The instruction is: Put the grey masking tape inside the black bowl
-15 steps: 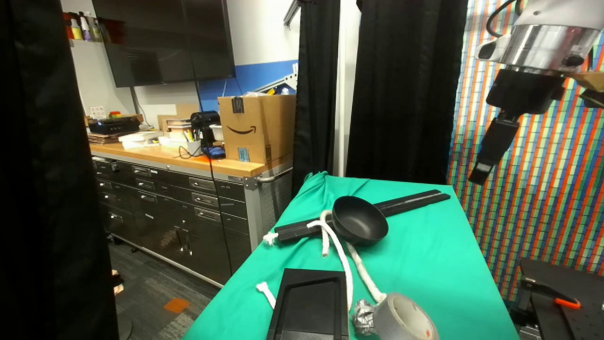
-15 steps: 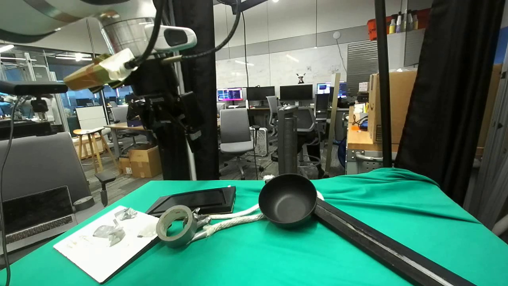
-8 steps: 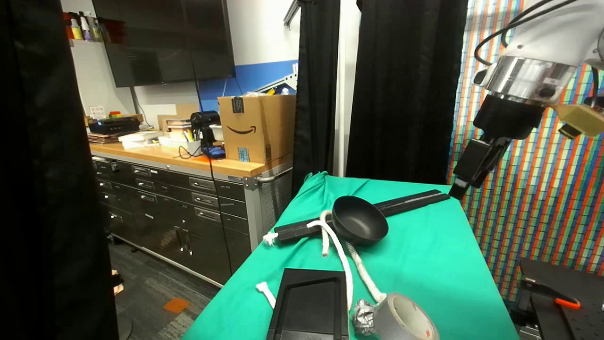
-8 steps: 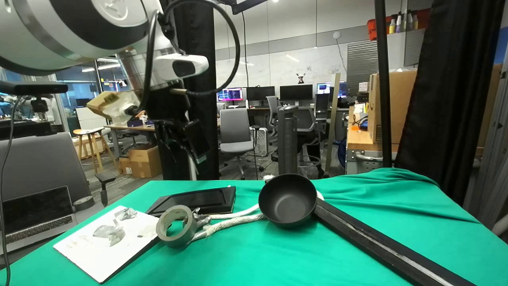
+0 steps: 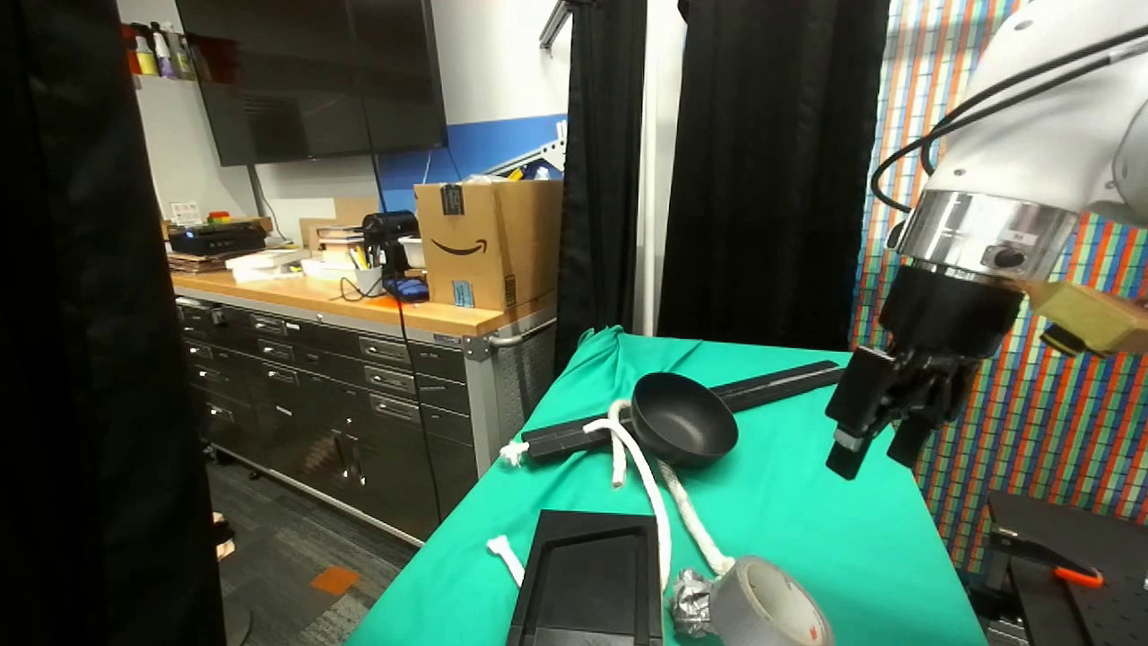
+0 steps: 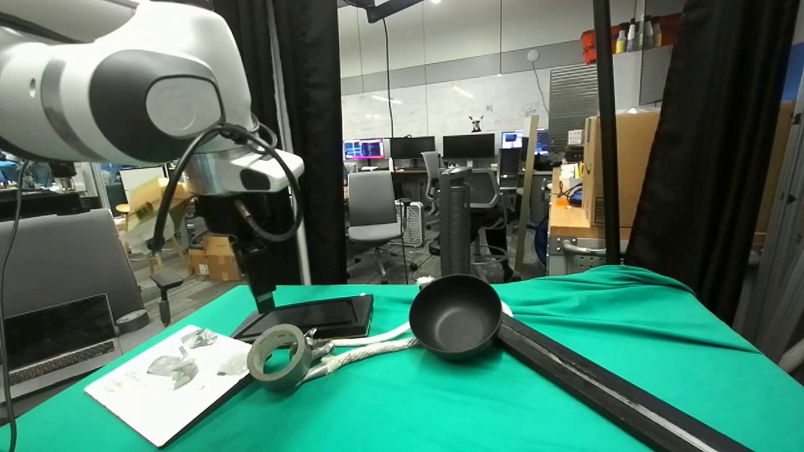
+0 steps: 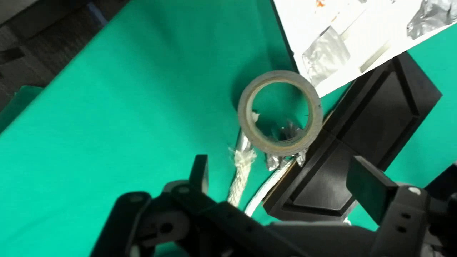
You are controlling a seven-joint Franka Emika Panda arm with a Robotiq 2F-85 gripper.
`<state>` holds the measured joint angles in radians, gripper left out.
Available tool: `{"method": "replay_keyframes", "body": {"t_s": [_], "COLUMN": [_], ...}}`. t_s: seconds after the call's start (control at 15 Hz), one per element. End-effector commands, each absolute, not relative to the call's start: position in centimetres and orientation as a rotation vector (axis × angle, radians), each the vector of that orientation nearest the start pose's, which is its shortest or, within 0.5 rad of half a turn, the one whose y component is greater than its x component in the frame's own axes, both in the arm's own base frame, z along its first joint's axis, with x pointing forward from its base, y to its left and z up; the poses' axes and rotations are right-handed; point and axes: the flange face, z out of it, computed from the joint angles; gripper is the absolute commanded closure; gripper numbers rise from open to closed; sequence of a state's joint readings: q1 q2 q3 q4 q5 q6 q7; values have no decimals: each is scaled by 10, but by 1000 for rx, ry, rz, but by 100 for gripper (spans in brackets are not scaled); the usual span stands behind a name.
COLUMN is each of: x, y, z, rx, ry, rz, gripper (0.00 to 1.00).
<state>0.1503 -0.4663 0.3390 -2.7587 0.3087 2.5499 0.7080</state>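
The grey masking tape is a thick ring-shaped roll on the green cloth. It shows in both exterior views (image 5: 752,603) (image 6: 296,371) and at the middle of the wrist view (image 7: 282,148). The glossy black bowl stands empty, tilted against the black stick, in both exterior views (image 5: 686,420) (image 6: 453,321); it is out of the wrist view. My gripper is open and empty, its fingers wide apart in the wrist view (image 7: 278,167). It hangs above the cloth, apart from the tape, in both exterior views (image 5: 874,456) (image 6: 265,301).
A flat black rectangular device (image 6: 314,317) lies beside the tape, also in the wrist view (image 7: 378,117). A white board with foil scraps (image 6: 157,402) lies close to the tape. White cord (image 5: 692,520) runs from tape to bowl. A long black stick (image 6: 597,376) lies by the bowl.
My gripper has come down towards the cloth and turned, moving nearer the tape. Both fingers now show apart in an exterior view. The tape and bowl have not moved.
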Motion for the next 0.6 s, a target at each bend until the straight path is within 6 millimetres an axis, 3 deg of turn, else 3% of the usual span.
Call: {"method": "replay_keyframes", "body": {"t_s": [0.0, 0.2, 0.53], "x": [352, 357, 364], "y": [199, 207, 214], "z": [353, 336, 296], "rx": [-2809, -2800, -2867], "ry": [627, 567, 270], "rz": [-357, -411, -473], "gripper": [0, 0, 0]}}
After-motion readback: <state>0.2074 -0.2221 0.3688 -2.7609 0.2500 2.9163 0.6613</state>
